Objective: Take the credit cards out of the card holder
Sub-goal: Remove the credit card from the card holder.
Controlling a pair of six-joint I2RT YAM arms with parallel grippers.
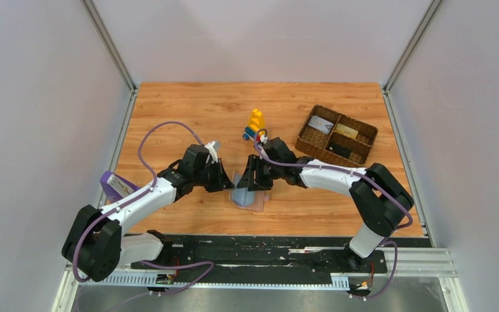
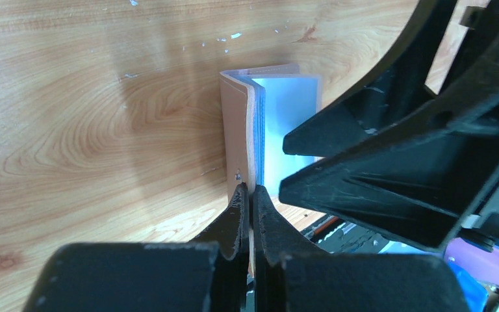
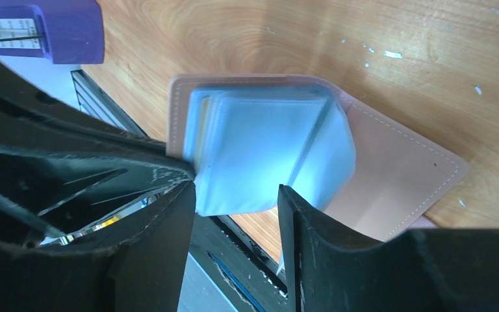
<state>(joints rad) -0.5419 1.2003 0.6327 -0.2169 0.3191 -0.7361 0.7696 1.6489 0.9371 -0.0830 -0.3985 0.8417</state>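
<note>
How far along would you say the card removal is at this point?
Done: three cards lie in the basket. In hand: left gripper pinches the holder, right gripper open around its blue sleeves. Left: emptying any cards inside, which I cannot see.

A: surface?
B: wood tabletop (image 1: pixel 188 110). woven basket (image 1: pixel 301 142) is seen far right, toy blocks (image 1: pixel 255 123) far ctr.
A: else?
B: card holder (image 1: pixel 250 198) is stood open near front ctr; purple obj (image 1: pixel 114 185) at left edge.

Lab cell: grey panels (image 1: pixel 39 97), aluminium rails (image 1: pixel 110 45)
</note>
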